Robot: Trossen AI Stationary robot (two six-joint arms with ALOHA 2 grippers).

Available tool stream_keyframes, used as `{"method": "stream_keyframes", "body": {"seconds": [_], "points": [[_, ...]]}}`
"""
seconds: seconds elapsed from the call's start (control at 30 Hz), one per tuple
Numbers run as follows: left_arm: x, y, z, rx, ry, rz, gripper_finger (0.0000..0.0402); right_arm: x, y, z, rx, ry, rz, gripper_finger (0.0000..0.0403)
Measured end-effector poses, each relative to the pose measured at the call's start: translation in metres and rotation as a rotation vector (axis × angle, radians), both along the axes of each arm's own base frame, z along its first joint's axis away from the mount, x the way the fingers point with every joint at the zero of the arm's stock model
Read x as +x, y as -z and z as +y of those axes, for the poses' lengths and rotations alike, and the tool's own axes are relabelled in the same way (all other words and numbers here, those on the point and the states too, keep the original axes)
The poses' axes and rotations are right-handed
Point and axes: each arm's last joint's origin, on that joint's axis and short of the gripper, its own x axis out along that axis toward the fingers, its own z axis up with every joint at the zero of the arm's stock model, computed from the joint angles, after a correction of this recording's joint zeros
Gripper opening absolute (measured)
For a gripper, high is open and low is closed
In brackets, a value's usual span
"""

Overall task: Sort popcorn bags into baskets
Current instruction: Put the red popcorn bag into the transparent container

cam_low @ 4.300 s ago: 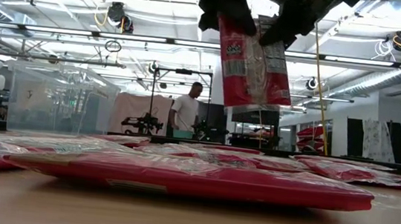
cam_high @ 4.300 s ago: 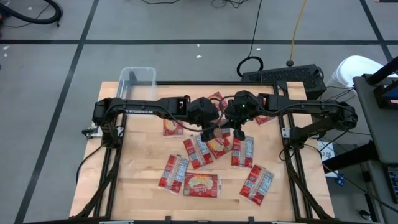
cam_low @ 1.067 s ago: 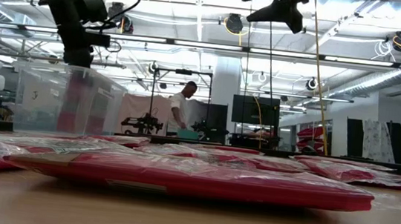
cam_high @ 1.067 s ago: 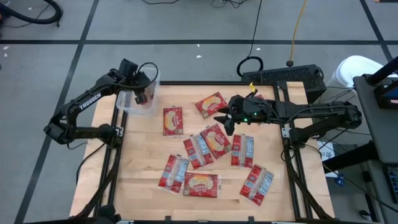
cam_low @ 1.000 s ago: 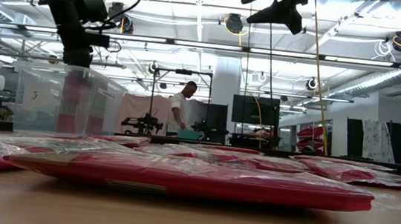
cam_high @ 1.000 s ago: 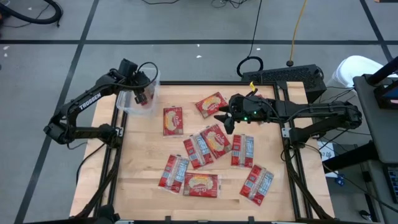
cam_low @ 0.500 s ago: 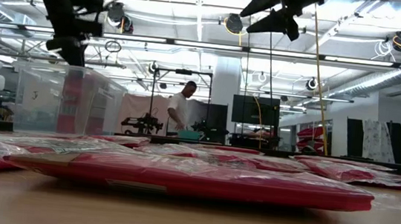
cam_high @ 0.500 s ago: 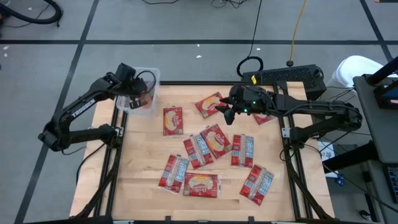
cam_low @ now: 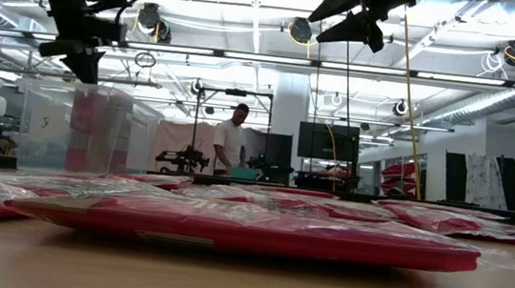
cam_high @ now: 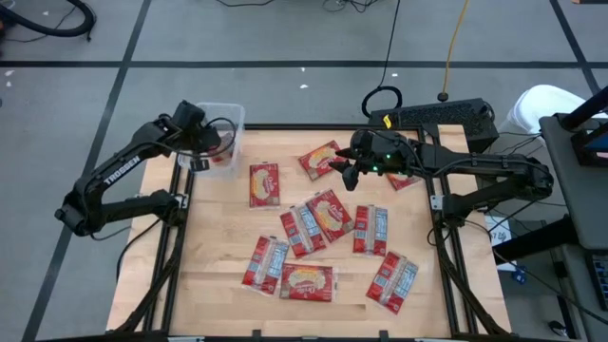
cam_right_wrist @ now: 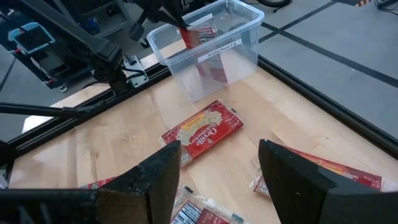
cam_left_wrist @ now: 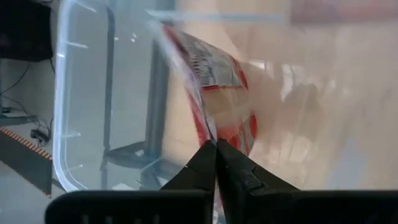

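- Left claw [cam_high: 201, 152] hangs over the clear basket [cam_high: 231, 114], its fingers pressed together on the top edge of a red popcorn bag [cam_left_wrist: 214, 93].
- That bag stands upright inside the basket, long axis straight down from the claw.
- Right claw [cam_high: 348, 171] is spread and empty, above the loose bags [cam_high: 328, 217] on the worktop [cam_high: 218, 247].
- On the nearest bag I cannot read the brand surely.

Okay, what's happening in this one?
A two-arm robot is sorting popcorn bags into a clear tub at the table's far left corner. The left tool is over the tub, shut on a red bag that hangs inside it, not yet let go. The right tool hovers open above the loose bags spread over the table, holding nothing.
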Motion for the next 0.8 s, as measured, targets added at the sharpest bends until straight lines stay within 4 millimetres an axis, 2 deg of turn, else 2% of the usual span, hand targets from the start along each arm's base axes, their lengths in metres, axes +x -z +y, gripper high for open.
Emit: {"method": "stream_keyframes", "body": {"seconds": [0.17, 0.23, 0.43, 0.57, 0.8], "points": [[0.001, 0.002, -0.002, -0.018, 0.062, 0.035, 0.0005, 0.000, 0.000, 0.000, 0.000, 0.000, 0.000, 0.0210], [0.002, 0.003, -0.003, -0.033, 0.043, 0.024, 0.0013, 0.000, 0.000, 0.000, 0.000, 0.000, 0.000, 0.0210], [0.001, 0.005, -0.013, -0.125, -0.025, 0.015, 0.0083, 0.000, 0.000, 0.001, 0.001, -0.003, 0.000, 0.0210], [0.001, 0.002, -0.019, -0.126, -0.060, -0.027, 0.0130, 0.000, 0.000, 0.001, 0.001, -0.003, 0.000, 0.0210], [-0.001, -0.029, -0.025, -0.073, -0.104, -0.165, 0.0174, 0.000, 0.000, 0.001, -0.001, -0.005, 0.002, 0.0210]]}}
